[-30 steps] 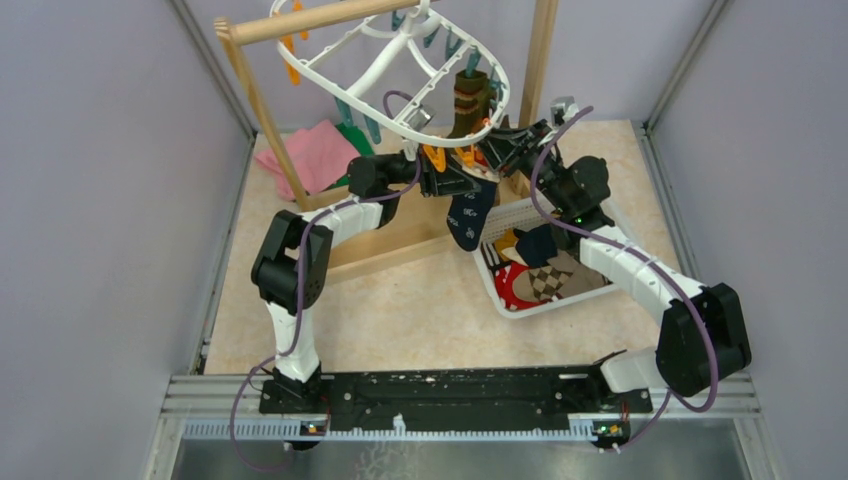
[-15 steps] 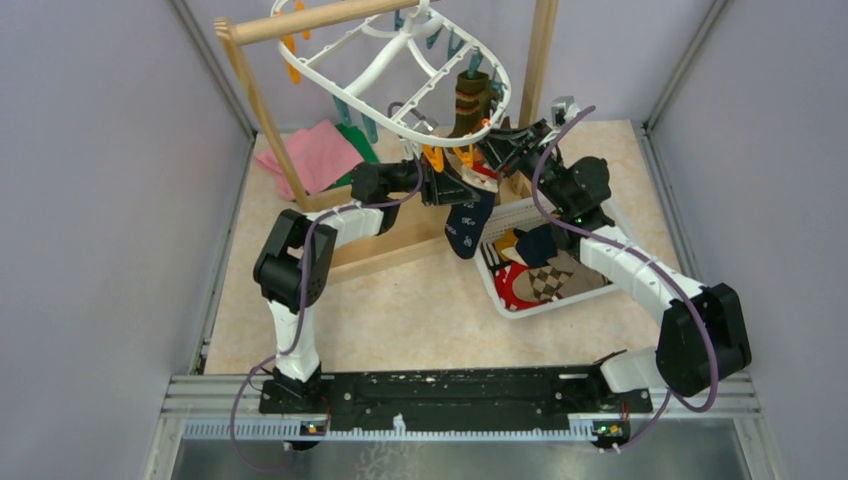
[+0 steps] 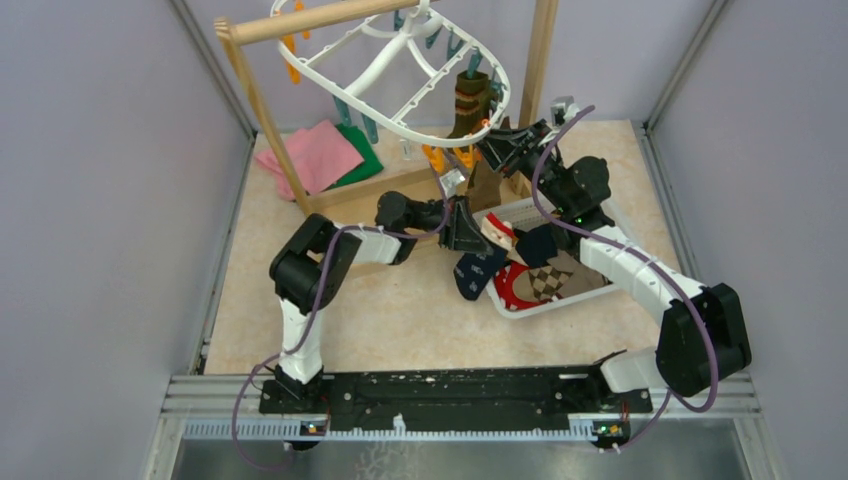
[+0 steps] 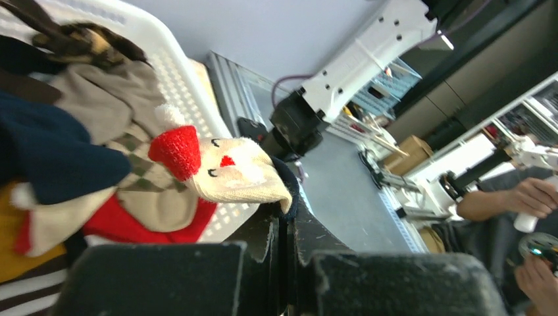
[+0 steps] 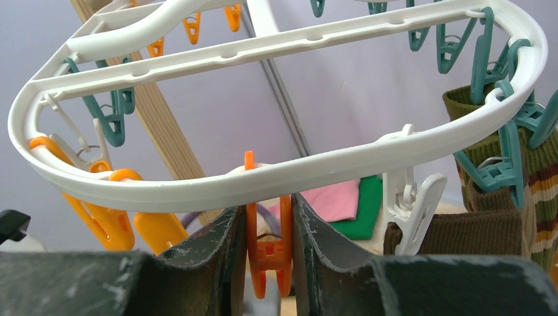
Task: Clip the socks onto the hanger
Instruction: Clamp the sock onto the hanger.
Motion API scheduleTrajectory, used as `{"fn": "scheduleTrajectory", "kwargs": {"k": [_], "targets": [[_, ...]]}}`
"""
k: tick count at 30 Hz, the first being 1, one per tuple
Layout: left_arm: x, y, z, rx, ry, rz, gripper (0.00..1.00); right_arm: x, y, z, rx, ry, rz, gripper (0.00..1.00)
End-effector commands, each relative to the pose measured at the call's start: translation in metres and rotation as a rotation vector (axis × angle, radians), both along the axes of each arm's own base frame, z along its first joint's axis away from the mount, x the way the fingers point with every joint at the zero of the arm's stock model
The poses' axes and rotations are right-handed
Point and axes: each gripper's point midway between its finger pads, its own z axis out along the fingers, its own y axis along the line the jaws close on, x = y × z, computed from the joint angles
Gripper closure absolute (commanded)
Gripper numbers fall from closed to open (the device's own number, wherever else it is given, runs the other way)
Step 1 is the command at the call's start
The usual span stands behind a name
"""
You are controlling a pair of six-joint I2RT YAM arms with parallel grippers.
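Observation:
The white oval hanger (image 3: 318, 75) (image 5: 197, 191) hangs from the wooden rack. An olive-brown striped sock (image 3: 470, 100) (image 5: 526, 178) is clipped at its right end. My right gripper (image 3: 478, 155) (image 5: 266, 217) is under the near rim, shut on an orange clip (image 5: 266, 253), with one jaw on each side of it. My left gripper (image 3: 462, 228) (image 4: 284, 220) is low at the basket's left rim, shut on the navy sock (image 3: 478, 270). The sock's red and cream cuff (image 4: 230, 172) folds over the fingertips and its foot hangs below the gripper.
The white slotted basket (image 3: 555, 303) (image 4: 197, 79) holds several socks: red, argyle, tan and navy. Pink cloth (image 3: 315, 155) and green cloth (image 3: 362, 160) lie at the back left. The rack's pole (image 3: 320, 18) and right post (image 3: 540, 60) frame the hanger.
My left arm has dropped down and toward the front, away from the hanger, carrying the navy sock to the basket's edge. The right gripper stays on the orange clip.

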Motion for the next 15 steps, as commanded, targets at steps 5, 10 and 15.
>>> {"fn": "scheduleTrajectory", "kwargs": {"k": [5,10,15], "targets": [[-0.02,-0.017,-0.02,-0.089,-0.035,-0.04,1.0,-0.008,-0.008,0.029,0.023,-0.074,-0.013,0.89],[-0.016,-0.022,-0.063,-0.001,0.203,-0.02,1.0,-0.007,-0.009,0.027,0.012,-0.07,-0.024,0.89],[-0.021,-0.02,-0.084,0.083,0.301,-0.005,0.99,-0.006,-0.007,0.024,0.012,-0.065,-0.02,0.89]]}}
